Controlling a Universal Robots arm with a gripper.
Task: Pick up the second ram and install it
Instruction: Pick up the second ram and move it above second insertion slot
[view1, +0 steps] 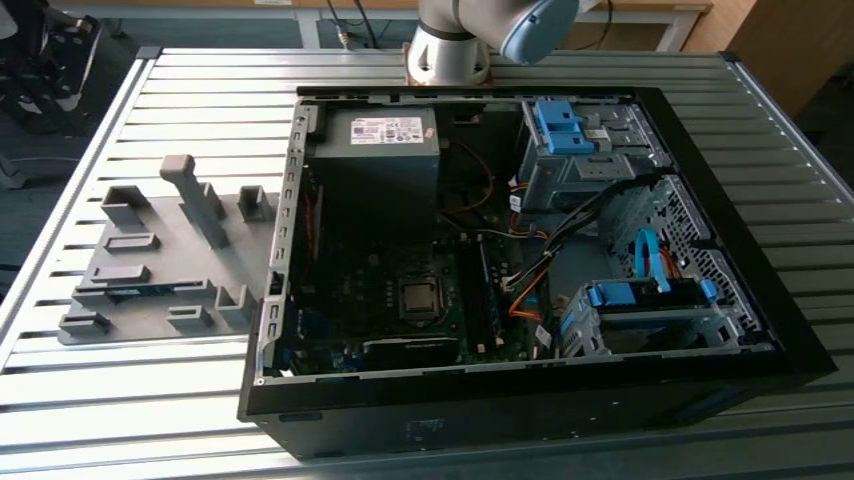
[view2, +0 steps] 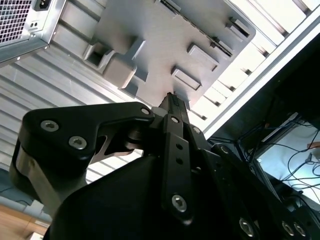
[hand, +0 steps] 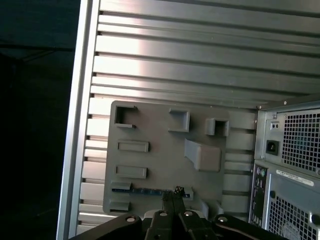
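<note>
The second ram is a thin dark blue strip standing on edge in a slot of the grey holder plate. The exterior view has the ram near the plate's front, at that view's left. My gripper hangs well above the plate, its fingers pressed together and holding nothing. In the first wrist view its tips line up over the ram's right half. The second wrist view looks along the gripper toward the same plate.
An open computer case lies on the slatted metal table, right of the plate. Inside are the motherboard, power supply, cables and blue drive bays. Grey blocks stand up from the plate. The arm's base is behind the case.
</note>
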